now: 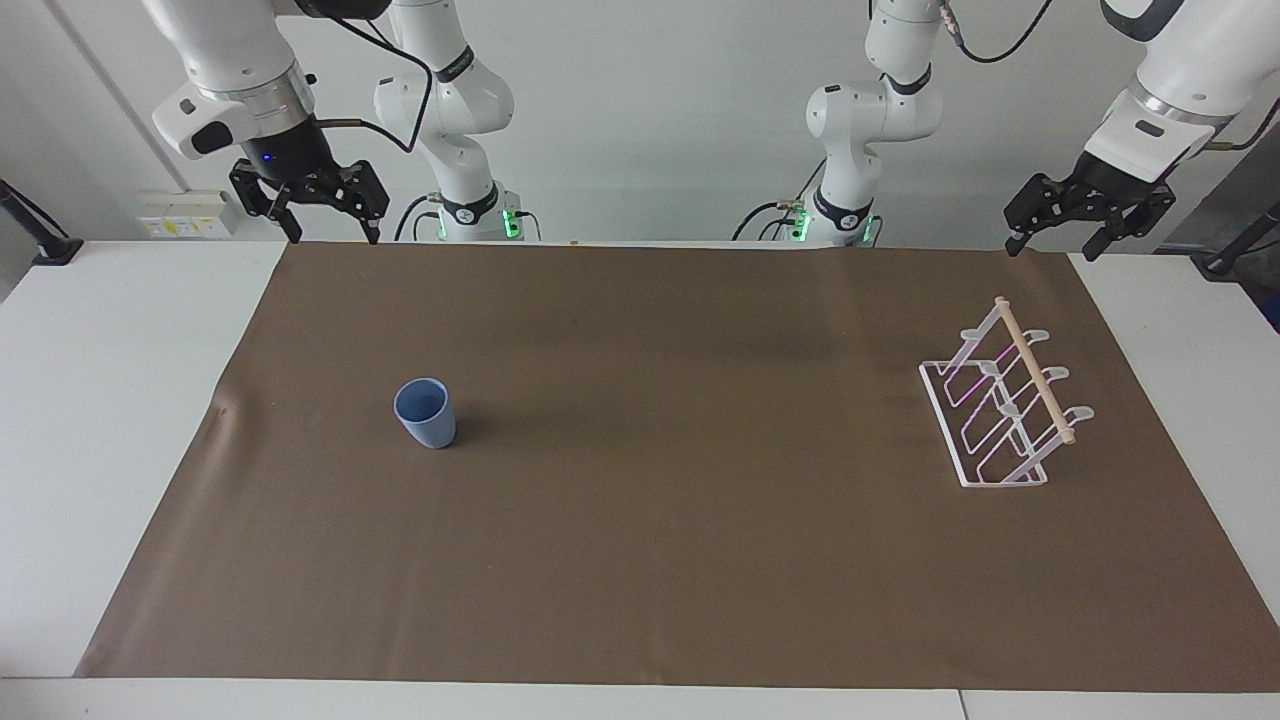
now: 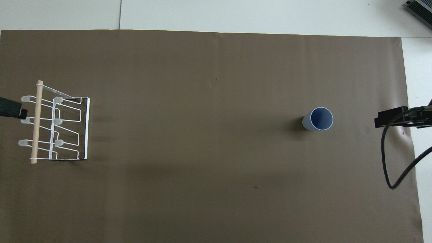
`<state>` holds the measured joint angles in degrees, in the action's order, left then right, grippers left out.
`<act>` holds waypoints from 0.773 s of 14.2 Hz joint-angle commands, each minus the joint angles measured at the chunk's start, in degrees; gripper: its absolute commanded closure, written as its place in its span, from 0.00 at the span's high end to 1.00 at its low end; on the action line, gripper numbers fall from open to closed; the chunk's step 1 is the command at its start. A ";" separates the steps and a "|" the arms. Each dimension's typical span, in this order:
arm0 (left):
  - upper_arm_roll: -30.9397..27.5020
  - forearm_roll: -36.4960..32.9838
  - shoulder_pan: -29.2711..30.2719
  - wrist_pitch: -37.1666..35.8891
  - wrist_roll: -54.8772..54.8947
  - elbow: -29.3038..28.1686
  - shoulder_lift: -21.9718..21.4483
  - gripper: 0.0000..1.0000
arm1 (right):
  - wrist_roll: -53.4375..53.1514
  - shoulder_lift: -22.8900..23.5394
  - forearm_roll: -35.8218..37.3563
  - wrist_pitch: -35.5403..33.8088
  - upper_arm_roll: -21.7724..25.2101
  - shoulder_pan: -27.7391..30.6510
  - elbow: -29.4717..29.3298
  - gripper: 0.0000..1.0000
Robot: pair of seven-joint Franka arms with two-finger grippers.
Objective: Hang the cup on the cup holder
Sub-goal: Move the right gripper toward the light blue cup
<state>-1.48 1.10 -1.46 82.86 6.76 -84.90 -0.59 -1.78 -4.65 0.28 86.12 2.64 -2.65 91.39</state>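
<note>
Currently the cup (image 1: 425, 413) stands upright, mouth up, on the brown mat toward the right arm's end of the desk (image 1: 110, 420). Cup holder (image 1: 1005, 410) sits near the left arm's end, well apart, w/ no cup on it. Right gripper (image 1: 325, 205) & left gripper (image 1: 1065, 222) hang over the desk's two ends, both w/ fingers spread, holding nothing.

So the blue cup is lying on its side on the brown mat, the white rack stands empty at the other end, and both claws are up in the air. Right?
Not quite: the cup stands upright, mouth up, as the overhead view shows. The rest holds: the cup holder is empty toward the left arm's end of the brown mat, and the left gripper and right gripper hang raised and open.
</note>
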 commanded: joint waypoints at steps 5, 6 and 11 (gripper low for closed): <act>-0.19 -1.19 -0.21 0.20 -0.17 -1.59 -1.43 1.00 | -0.59 -0.80 -0.02 -0.43 -0.18 0.54 0.63 1.00; -0.19 -1.19 -0.21 0.20 -0.17 -1.59 -1.43 1.00 | -0.50 -0.80 -0.10 -0.34 -0.18 0.54 0.72 1.00; -0.19 -1.19 -0.21 0.29 -0.08 -1.59 -1.43 1.00 | -0.59 -1.50 -0.11 -0.08 -0.18 0.36 2.13 1.00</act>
<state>-1.49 1.10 -1.46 82.86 6.76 -84.91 -0.61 -1.79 -4.69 0.30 86.12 2.71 -2.64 91.77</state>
